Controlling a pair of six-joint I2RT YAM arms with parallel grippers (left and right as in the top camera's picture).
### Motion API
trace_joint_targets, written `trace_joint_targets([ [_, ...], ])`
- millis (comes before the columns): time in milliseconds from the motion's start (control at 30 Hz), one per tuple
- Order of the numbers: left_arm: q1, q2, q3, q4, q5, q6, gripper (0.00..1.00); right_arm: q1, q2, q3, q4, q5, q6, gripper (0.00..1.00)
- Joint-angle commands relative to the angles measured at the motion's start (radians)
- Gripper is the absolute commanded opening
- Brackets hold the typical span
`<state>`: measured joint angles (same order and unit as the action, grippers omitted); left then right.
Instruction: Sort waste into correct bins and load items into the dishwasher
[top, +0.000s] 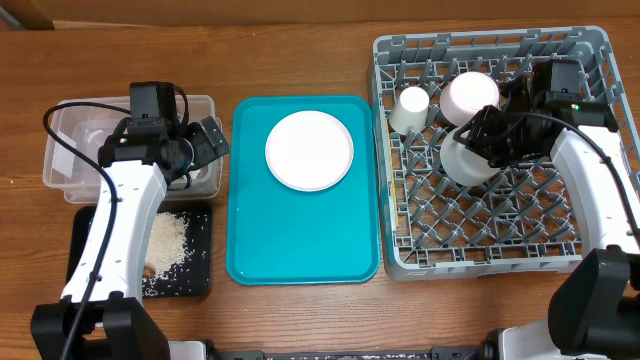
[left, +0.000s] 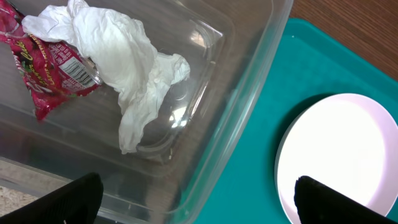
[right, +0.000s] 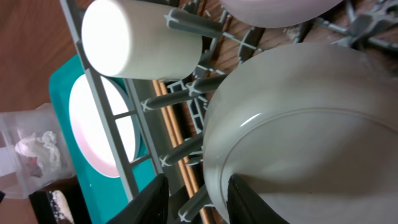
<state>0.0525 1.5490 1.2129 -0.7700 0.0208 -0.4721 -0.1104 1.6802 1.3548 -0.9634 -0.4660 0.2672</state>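
Note:
My left gripper (top: 207, 142) (left: 199, 208) hangs open over the right edge of the clear tub (top: 70, 150) (left: 249, 112), holding nothing. Inside the tub lie the red wrapper (left: 50, 68) and the white napkin (left: 124, 68). Rice scraps (top: 165, 245) lie in the black tray (top: 195, 280). The white plate (top: 309, 150) (left: 348, 155) rests on the teal tray (top: 300, 235). In the grey dish rack (top: 500, 240) stand the cup (top: 410, 108) (right: 137, 40), the pinkish bowl (top: 470, 93) and the white bowl (top: 460, 162) (right: 311, 124). My right gripper (top: 482, 140) (right: 199, 199) straddles the white bowl's rim, its jaws loosely apart.
The teal tray lies between the bins and the rack. Upright pegs (right: 186, 99) crowd round the bowl and cup. The rack's lattice wall (right: 106, 106) stands between my right gripper and the plate. Bare wooden table (top: 300, 50) runs along the back.

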Motion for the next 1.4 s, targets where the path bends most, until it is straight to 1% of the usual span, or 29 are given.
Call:
trace_joint_targets([
  [0, -0.006, 0.007, 0.009, 0.003, -0.013, -0.011, 1.0, 0.014, 0.005, -0.001, 0.003, -0.037, -0.013, 0.34],
  [267, -0.006, 0.007, 0.009, 0.003, -0.013, -0.011, 1.0, 0.049, 0.011, -0.008, -0.01, -0.037, -0.014, 0.34],
  [500, -0.006, 0.007, 0.009, 0.003, -0.013, -0.011, 1.0, 0.101, 0.014, -0.005, 0.032, -0.021, -0.037, 0.34],
  [633, -0.006, 0.007, 0.009, 0.003, -0.013, -0.011, 1.0, 0.091, 0.012, 0.031, 0.017, 0.05, -0.035, 0.34],
  [833, -0.006, 0.007, 0.009, 0.003, -0.013, -0.011, 1.0, 0.076, 0.003, 0.094, -0.024, 0.074, -0.04, 0.34],
  [933, -0.006, 0.007, 0.009, 0.003, -0.013, -0.011, 1.0, 0.076, 0.003, 0.119, -0.052, 0.131, -0.04, 0.36],
  [1100, -0.006, 0.007, 0.009, 0.003, -0.013, -0.011, 1.0, 0.076, 0.003, 0.12, -0.076, 0.283, -0.03, 0.39],
  [1300, -0.006, 0.007, 0.009, 0.003, -0.013, -0.011, 1.0, 0.076, 0.01, 0.113, -0.125, 0.334, -0.023, 0.39],
  [1367, -0.006, 0.007, 0.009, 0.003, -0.013, -0.011, 1.0, 0.076, 0.016, 0.097, -0.127, 0.381, 0.013, 0.4],
])
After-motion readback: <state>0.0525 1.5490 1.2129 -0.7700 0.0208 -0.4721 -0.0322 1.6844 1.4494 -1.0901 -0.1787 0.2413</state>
